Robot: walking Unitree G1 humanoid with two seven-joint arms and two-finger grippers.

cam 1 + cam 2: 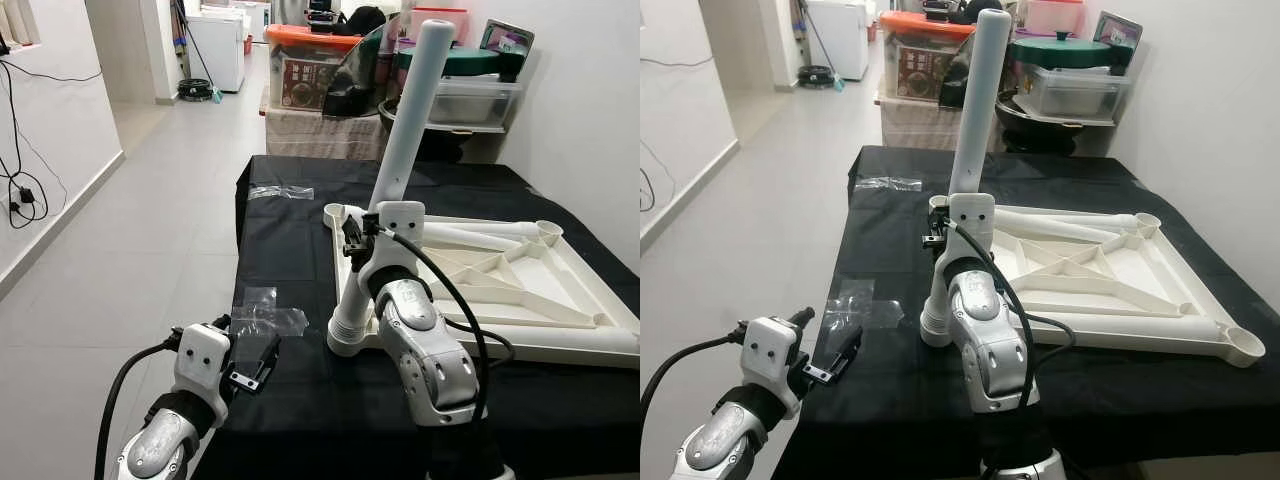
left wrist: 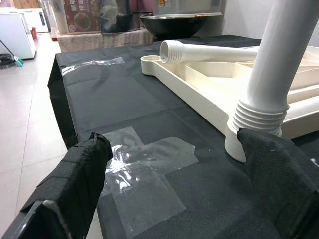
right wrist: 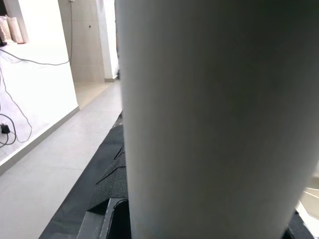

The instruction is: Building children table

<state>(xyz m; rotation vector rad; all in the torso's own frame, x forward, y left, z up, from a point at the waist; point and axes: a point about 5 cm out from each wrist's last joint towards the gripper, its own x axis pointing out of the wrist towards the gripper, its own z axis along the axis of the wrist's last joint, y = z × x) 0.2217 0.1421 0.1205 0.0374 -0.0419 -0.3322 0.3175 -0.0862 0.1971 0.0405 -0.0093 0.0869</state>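
left gripper (image 1: 262, 362) low by black-covered table's (image 1: 300, 240) near-left edge, jaws wide and empty, clear tape (image 1: 268, 318) just ahead, right gripper (image 1: 352, 240) clamped on white leg (image 1: 405, 140) standing tilted in near-left corner socket of upturned tabletop (image 1: 520, 290)

Pale tiled floor (image 1: 150, 230) runs toward twelve o'clock; white wall (image 1: 50, 130) at nine, stacked storage bins (image 1: 310, 70) at twelve.
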